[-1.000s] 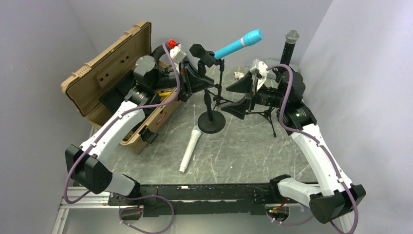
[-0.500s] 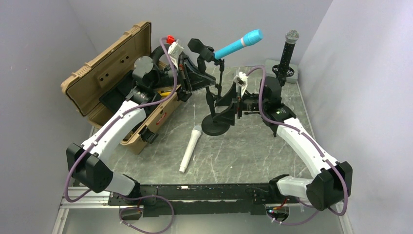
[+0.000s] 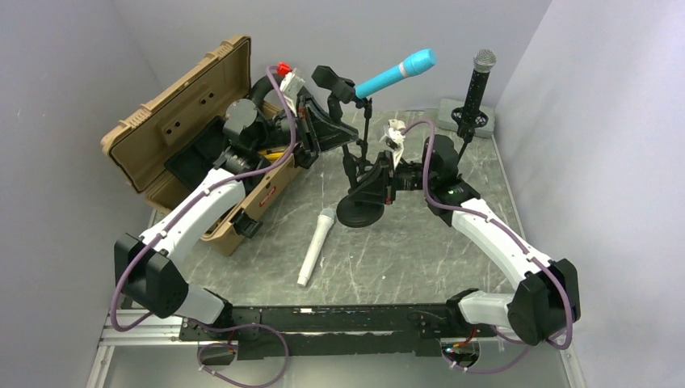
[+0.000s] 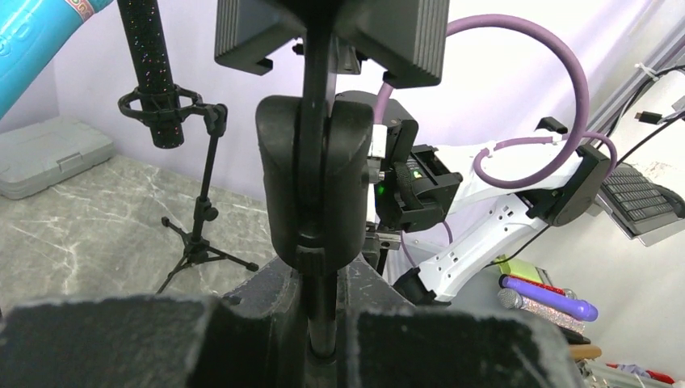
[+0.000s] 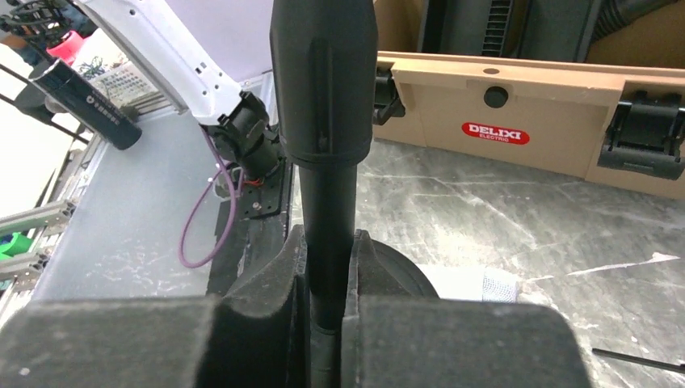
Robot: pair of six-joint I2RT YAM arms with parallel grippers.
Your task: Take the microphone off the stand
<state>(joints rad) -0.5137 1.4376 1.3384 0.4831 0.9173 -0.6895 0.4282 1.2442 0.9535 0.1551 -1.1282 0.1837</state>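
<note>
Left gripper [image 4: 323, 335]: clamped on the thin upper rod of the stand [image 3: 355, 214], below the clip [image 3: 334, 83].
Blue microphone [image 3: 396, 73]: tilted high over the centre of the table [image 3: 420, 242], tail in the black clip.
Handling: likely light, rigid, smooth and slippery; take the mid-barrel, not the head.
Surfaces: glossy blue barrel, matte black stand, round base.
Right gripper [image 5: 327, 323]: clamped on the stand's lower pole.

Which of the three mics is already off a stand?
The white microphone, lying flat on the table. The turquoise microphone sits on a thin stand, the black microphone on a tripod stand.
</note>
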